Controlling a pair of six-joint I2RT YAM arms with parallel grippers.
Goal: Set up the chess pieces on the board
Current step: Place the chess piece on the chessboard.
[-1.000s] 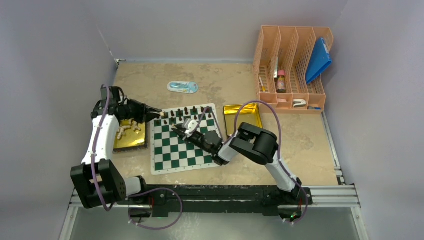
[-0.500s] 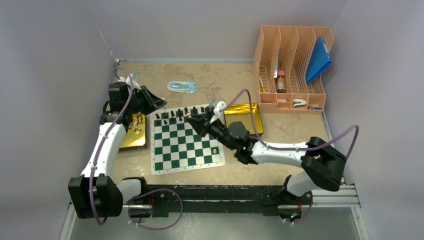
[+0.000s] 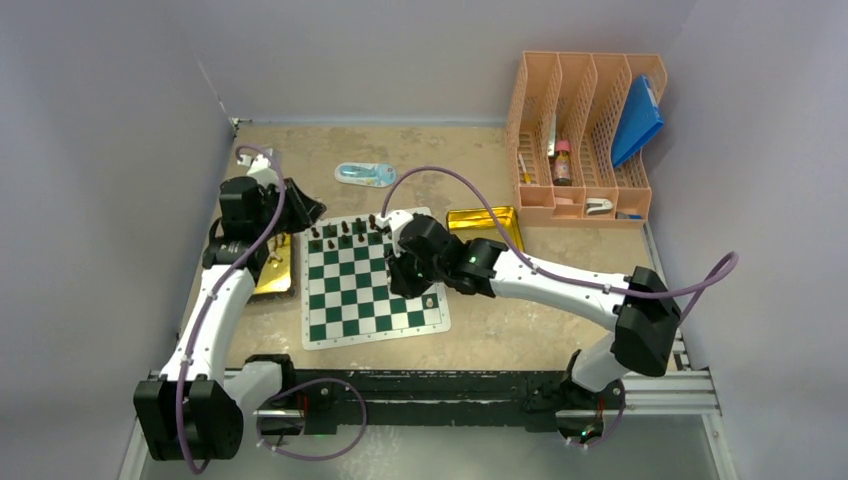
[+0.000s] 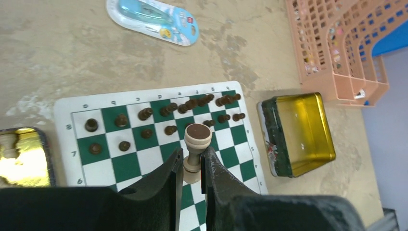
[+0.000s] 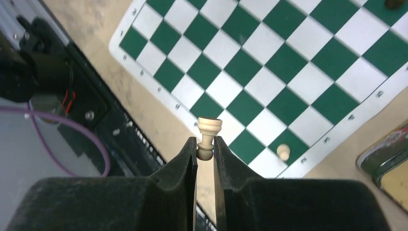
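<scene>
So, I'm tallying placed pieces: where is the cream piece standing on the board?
In the top view the cream piece stands alone by the near right corner of the board, on the side toward the gold tray.

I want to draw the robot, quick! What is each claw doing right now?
Left gripper: shut on a brown-topped cream piece.
Right gripper: shut on a brown-topped cream piece.

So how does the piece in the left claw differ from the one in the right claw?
The left piece, in the left gripper, shows a dark brown disc on its end; the right piece, in the right gripper, shows one too. The left piece appears against rows of dark pieces; the right piece against the board, near one lone cream piece. Both are cream, pinched at the stem.
</scene>
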